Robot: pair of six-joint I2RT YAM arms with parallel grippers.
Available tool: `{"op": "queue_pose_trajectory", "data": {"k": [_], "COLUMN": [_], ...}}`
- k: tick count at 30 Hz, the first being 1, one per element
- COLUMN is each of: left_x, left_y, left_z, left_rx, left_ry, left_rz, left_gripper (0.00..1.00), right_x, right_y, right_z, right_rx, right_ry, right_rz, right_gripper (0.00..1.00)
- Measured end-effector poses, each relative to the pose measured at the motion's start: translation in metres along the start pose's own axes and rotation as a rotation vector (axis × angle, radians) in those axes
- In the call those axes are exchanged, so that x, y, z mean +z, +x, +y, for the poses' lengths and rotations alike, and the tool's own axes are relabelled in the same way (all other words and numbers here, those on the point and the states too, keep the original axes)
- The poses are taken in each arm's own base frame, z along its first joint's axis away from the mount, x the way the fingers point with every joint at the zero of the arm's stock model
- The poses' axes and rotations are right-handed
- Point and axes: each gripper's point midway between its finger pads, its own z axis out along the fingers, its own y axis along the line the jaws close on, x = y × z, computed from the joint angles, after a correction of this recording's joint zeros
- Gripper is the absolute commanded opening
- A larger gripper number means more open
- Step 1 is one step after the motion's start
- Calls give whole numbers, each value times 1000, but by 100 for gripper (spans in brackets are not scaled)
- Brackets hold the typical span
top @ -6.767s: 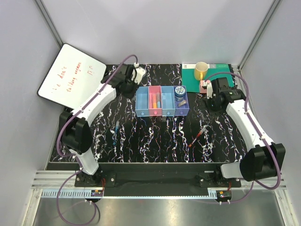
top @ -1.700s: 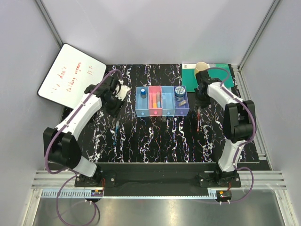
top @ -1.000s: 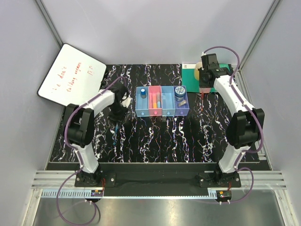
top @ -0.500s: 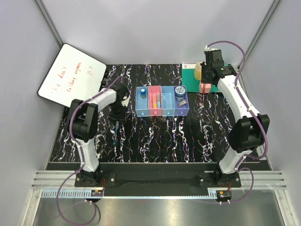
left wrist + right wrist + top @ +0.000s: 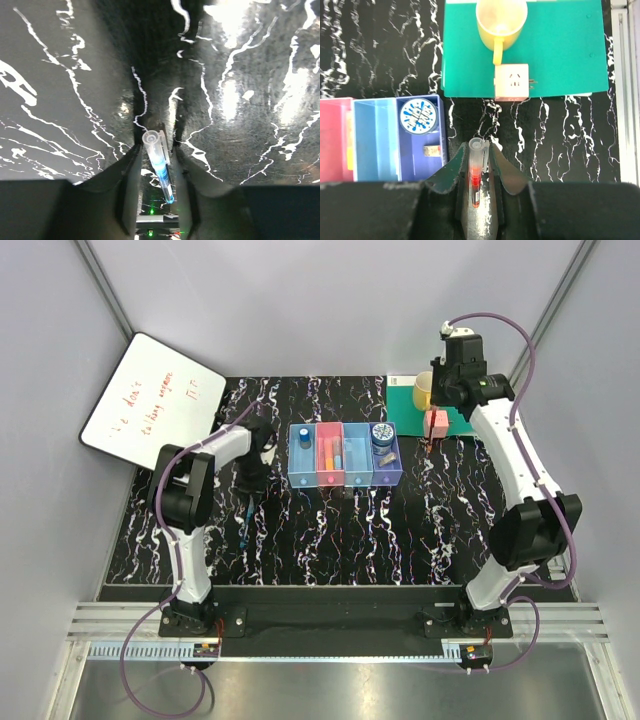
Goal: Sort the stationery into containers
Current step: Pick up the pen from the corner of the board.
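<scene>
Right of the containers (image 5: 412, 160), right end effector (image 5: 476, 146) clamps red pen (image 5: 475, 180); left end effector (image 5: 155, 145) straddles thin blue pen (image 5: 160, 167), grip unclear.

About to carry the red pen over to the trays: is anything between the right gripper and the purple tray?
Nothing visible. The right gripper holds the red pen above bare table, just right of the purple tray. The pink cube and yellow cup sit farther back, off that path.

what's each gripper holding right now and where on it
Right gripper: red pen, clamped along its barrel, clear end poking out ahead. Left gripper flanks the blue pen on the table; grip unclear.
</scene>
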Motion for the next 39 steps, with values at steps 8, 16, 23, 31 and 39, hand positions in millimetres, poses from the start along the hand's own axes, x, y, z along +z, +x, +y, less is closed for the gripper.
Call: {"op": "queue_pose_trajectory", "data": {"k": [8,16,23,31,39], "left_x": [-1,-2,-38,-145,-256], "left_y": [0,0,-23,-86,-133], "left_z": [4,4,-3,-16,-36], "left_rx": [-20,-24,-31,1,61], "left_ry": [-12,-4,61,157,279], "left_rz": [13,10,-110,-434,-734], "left_gripper": [0,0,0,0,0], "right_x": [-8,-14,-4,12,48], "right_y": [-9,-12,-5,15,53], "right_z": [6,27,76,132,160], "right_rx": [6,-5,-63,-140,-195], "right_ry": [-37,-120,-216,-305,-322], "right_rz": [-24,-28,0,47,138], "right_gripper": [2,2,2,0,0]}}
